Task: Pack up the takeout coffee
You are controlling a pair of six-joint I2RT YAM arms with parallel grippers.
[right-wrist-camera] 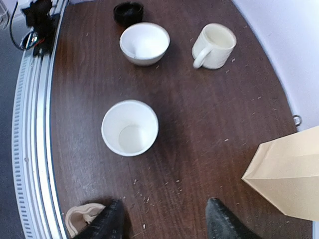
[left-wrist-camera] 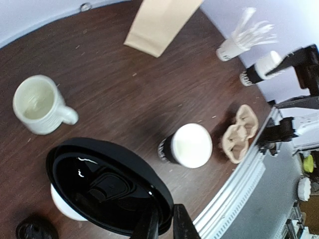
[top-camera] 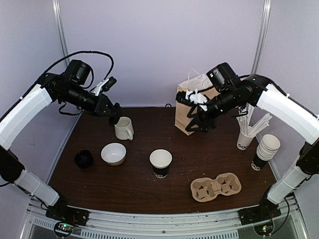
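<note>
The takeout coffee cup [top-camera: 160, 163], black outside and white inside, stands open-topped at the middle of the table; it also shows in the wrist views [left-wrist-camera: 189, 145] [right-wrist-camera: 129, 128]. My left gripper [top-camera: 113, 119] hangs high over the back left, shut on the rim of a black plastic dome lid [left-wrist-camera: 99, 184], whose underside faces the camera. Its two fingertips [left-wrist-camera: 149, 226] pinch that rim. My right gripper [top-camera: 199, 122] hovers in front of the brown paper bag [top-camera: 192, 107], open, with nothing between its fingers [right-wrist-camera: 112, 221].
A cream mug [top-camera: 123, 128] and a white bowl [top-camera: 113, 153] sit at the left, with a black lid pile [top-camera: 83, 159] beside them. A pulp cup carrier [top-camera: 216, 187] lies front right. Stacked paper cups [top-camera: 264, 152] and a cup of stirrers [top-camera: 245, 139] stand at the right edge.
</note>
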